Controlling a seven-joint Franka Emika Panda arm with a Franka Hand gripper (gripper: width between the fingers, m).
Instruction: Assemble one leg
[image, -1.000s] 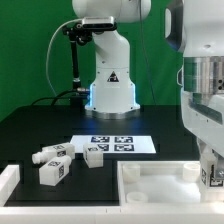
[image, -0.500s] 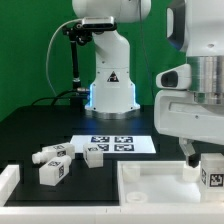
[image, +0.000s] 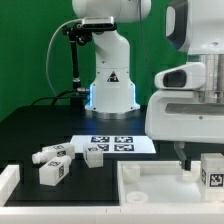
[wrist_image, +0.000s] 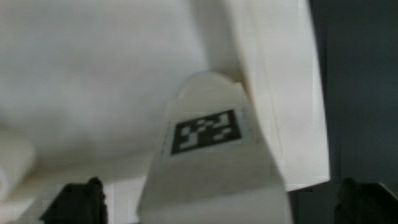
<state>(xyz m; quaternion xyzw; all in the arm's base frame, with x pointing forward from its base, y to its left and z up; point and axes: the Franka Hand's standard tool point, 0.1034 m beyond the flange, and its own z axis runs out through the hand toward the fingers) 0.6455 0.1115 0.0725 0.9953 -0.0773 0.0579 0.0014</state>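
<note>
My gripper (image: 204, 160) hangs over the right end of the large white tray (image: 150, 182), at the exterior view's right. It is open over a leg (image: 212, 172), a small white block with a square tag, in the tray near its right wall. In the wrist view the leg (wrist_image: 214, 150) runs up between my two dark fingertips (wrist_image: 79, 203), its tag facing the camera, with the tray's white surface behind it. Three more legs (image: 52, 170) (image: 56, 153) (image: 94, 154) lie loose on the black table at the left.
The marker board (image: 118, 143) lies flat in the middle of the table behind the tray. The arm's white base (image: 110, 85) stands at the back. A white raised edge (image: 8, 180) sits at the front left corner.
The hand has turned about its upright axis, so its broad side now faces the exterior camera. The leg has stayed in the tray's right end, shifting only slightly.
</note>
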